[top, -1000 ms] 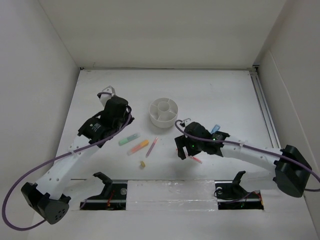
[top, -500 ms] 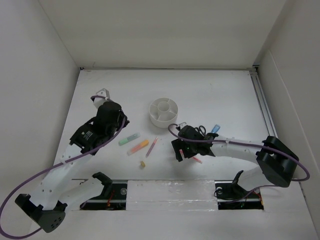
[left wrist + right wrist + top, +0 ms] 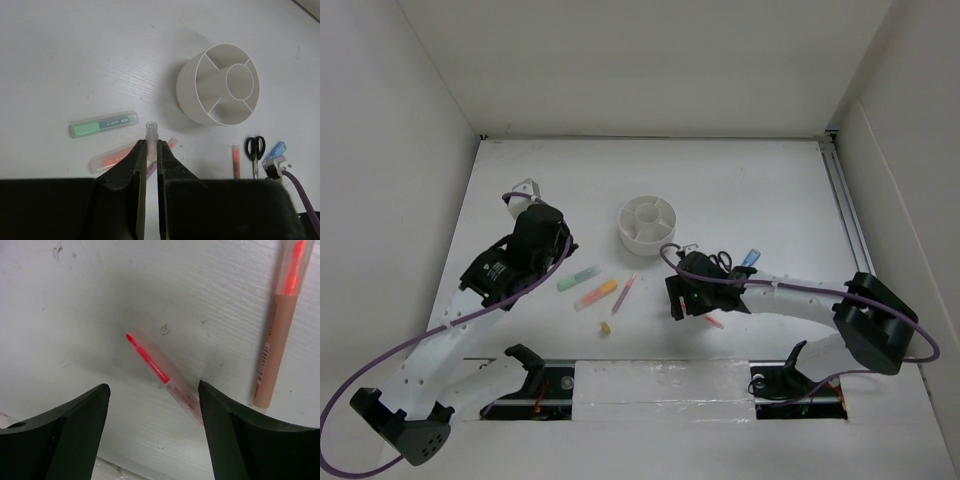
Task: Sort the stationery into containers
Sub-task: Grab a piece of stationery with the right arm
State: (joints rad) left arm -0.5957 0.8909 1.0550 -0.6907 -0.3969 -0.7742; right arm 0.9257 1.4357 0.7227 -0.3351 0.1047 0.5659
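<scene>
Right gripper [image 3: 154, 389] has jaws spread either side of thin red pen [image 3: 161, 374] flat on desk [image 3: 100, 300], near organizer [image 3: 646, 222]; pen prob. light, stiff, slick, rolls, so pinch mid-barrel; left gripper [image 3: 151, 145] jaws pinch clear tube [image 3: 151, 130].

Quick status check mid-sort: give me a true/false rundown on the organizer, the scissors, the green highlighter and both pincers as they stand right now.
1. The white organizer shows nothing in any compartment. True.
2. The scissors sit inside the organizer. False: they lie on the table, beside the blue highlighter.
3. The right pincer is open, straddling a red-tipped pen. True.
4. The left pincer grips the green highlighter. False: that highlighter lies on the table; the pincer is shut on a small clear tube.
</scene>
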